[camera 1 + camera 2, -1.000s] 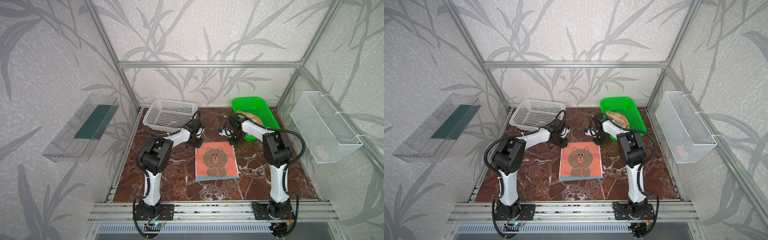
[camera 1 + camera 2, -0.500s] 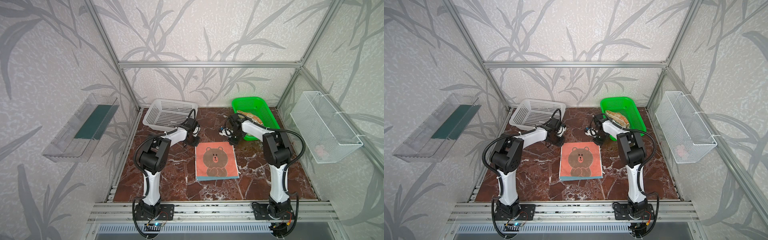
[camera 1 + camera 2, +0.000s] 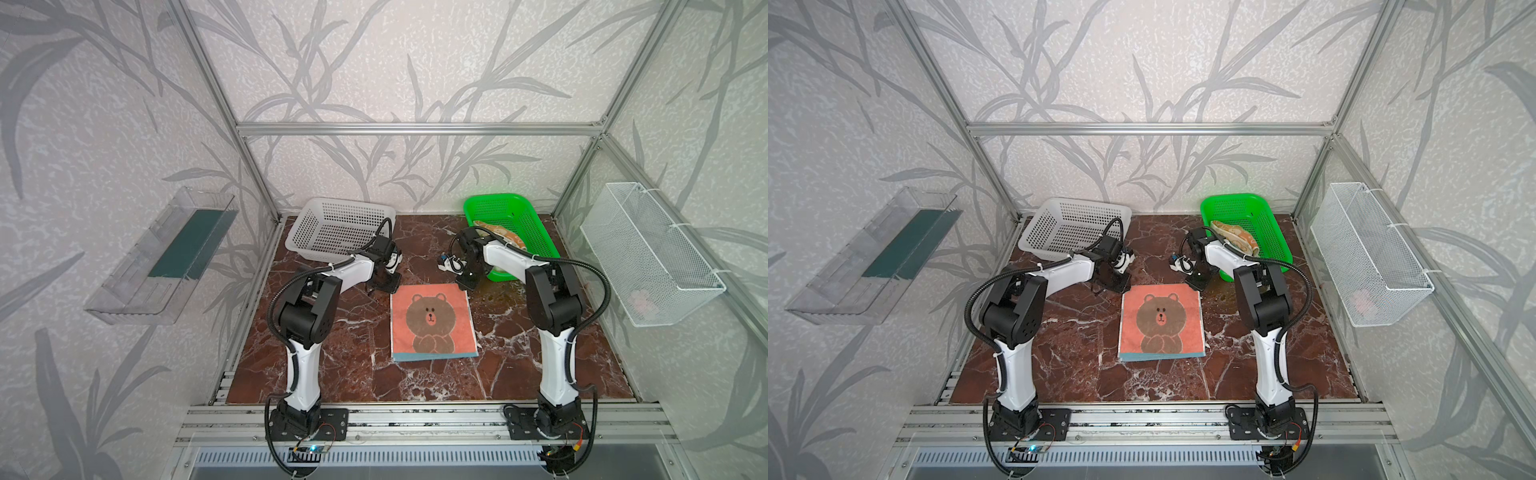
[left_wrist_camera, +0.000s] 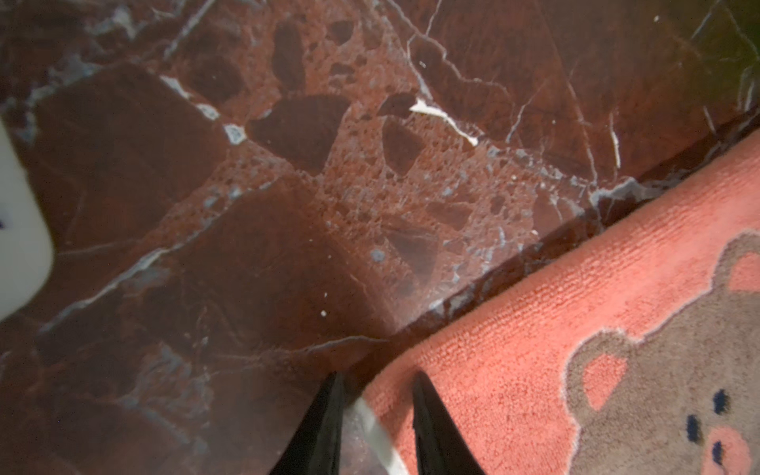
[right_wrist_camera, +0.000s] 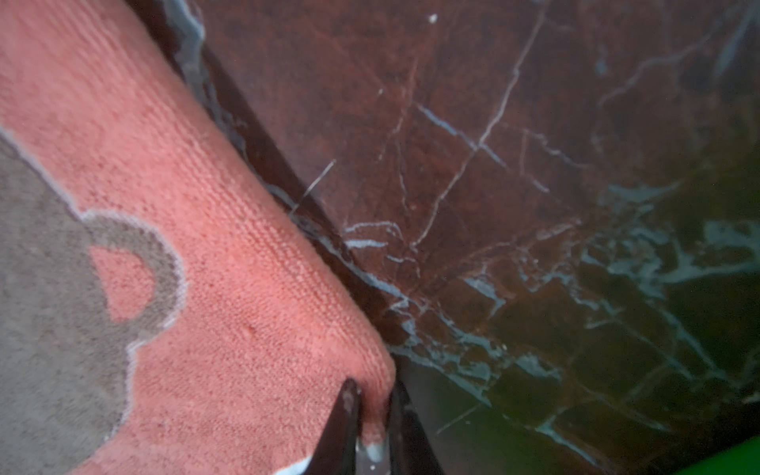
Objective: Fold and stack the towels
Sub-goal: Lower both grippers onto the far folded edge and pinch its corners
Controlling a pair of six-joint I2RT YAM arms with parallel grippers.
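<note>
A salmon-pink towel point(image 3: 432, 322) point(image 3: 1160, 322) with a brown bear lies flat and folded mid-table, and a pale blue strip shows along its near edge. My left gripper point(image 3: 388, 286) point(image 3: 1115, 284) point(image 4: 376, 384) is low at its far left corner. Its fingers stand apart, one on the marble and one over the cloth, with the corner between them unpinched. At the far right corner my right gripper point(image 3: 465, 284) point(image 3: 1196, 284) point(image 5: 372, 390) is part open astride the edge of the cloth. An orange towel point(image 3: 505, 239) point(image 3: 1235, 237) lies crumpled in the green basket point(image 3: 536, 232) point(image 3: 1271, 224).
A white perforated basket point(image 3: 340, 226) point(image 3: 1073, 224) stands at the back left, just behind my left wrist. The green basket is close behind my right arm. A wire basket point(image 3: 648, 249) hangs on the right wall and a clear shelf point(image 3: 166, 253) on the left wall.
My left wrist has shifted a little to the left by the towel's far left corner. The right arm and the pink towel have not visibly moved.
</note>
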